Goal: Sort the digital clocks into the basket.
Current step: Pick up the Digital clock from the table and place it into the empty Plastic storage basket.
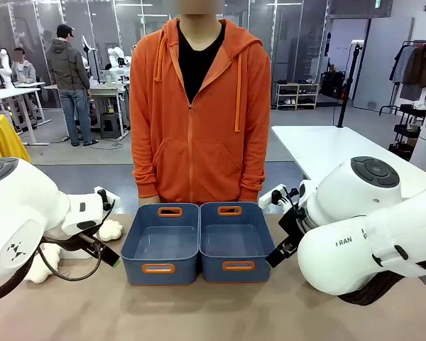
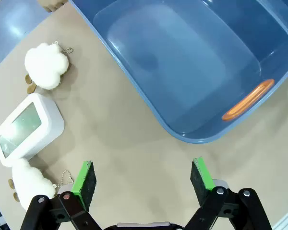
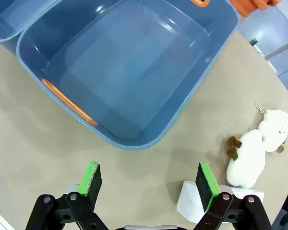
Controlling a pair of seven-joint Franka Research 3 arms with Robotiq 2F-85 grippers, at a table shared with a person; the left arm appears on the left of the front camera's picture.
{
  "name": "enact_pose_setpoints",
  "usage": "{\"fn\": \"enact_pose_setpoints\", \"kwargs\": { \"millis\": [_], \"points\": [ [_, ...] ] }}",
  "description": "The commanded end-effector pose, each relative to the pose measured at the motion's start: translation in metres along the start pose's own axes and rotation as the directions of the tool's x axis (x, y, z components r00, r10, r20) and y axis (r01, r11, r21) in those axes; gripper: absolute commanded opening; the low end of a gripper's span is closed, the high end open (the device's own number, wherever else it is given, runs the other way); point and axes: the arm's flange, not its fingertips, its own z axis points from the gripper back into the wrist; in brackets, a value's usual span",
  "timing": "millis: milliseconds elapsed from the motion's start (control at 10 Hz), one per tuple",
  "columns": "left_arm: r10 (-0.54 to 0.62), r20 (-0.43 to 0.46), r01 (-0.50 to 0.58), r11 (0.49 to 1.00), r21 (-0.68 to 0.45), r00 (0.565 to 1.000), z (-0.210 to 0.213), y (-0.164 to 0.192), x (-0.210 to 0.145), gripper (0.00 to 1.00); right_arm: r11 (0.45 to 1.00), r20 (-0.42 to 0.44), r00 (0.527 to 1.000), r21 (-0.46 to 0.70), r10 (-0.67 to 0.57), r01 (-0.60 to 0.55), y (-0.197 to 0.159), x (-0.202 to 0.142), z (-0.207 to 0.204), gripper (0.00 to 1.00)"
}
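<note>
In the left wrist view one digital clock (image 2: 29,128), white with a grey screen, lies face up on the tan table, left of my left gripper (image 2: 144,179). That gripper hangs open above bare table, beside the blue basket (image 2: 182,62). My right gripper (image 3: 149,182) is also open, just short of the other blue basket (image 3: 129,62). A second white clock (image 3: 188,203) lies partly hidden behind its right finger (image 3: 205,186). Both baskets (image 1: 160,245) (image 1: 236,241) stand side by side at the table's middle with nothing in them.
Fluffy cream plush toys lie around the clocks: two (image 2: 47,65) (image 2: 29,179) near the left clock and two (image 3: 252,153) by the right clock. A person in an orange hoodie (image 1: 195,121) stands at the far edge behind the baskets.
</note>
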Motion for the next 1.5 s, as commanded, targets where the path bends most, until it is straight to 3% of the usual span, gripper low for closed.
{"fn": "enact_pose_setpoints", "kwargs": {
  "millis": [0, 800, 1000, 1100, 1400],
  "points": [
    [0.000, 0.000, 0.000, 1.000, 0.000, 1.000, 0.000, 0.000, 0.000, 1.00, 1.000, 0.000, 1.000, 0.000, 0.000, 0.000, 0.000, 0.000, 0.000, 1.00],
    [-0.001, 0.000, 0.001, 1.000, 0.000, 1.000, 0.000, 0.000, 0.000, 1.00, 1.000, 0.000, 1.000, -0.001, 0.002, -0.002, 0.000, 0.000, 0.000, 1.00],
    [-0.073, -0.019, 0.071, 0.994, -0.085, 0.997, 0.042, 0.014, 0.023, 1.00, 0.990, 0.053, 0.999, 0.137, 0.008, -0.015, -0.036, 0.015, 0.053, 1.00],
    [-0.082, -0.026, 0.080, 0.994, -0.071, 0.996, 0.064, 0.030, 0.026, 1.00, 0.991, 0.046, 0.999, 0.130, 0.021, -0.027, -0.053, 0.013, 0.068, 1.00],
    [-0.049, 0.092, 0.066, 0.979, -0.193, 0.995, 0.167, 0.087, 0.000, 1.00, 0.967, 0.115, 0.993, 0.249, 0.025, -0.053, -0.119, -0.027, 0.151, 1.00]
  ]
}}
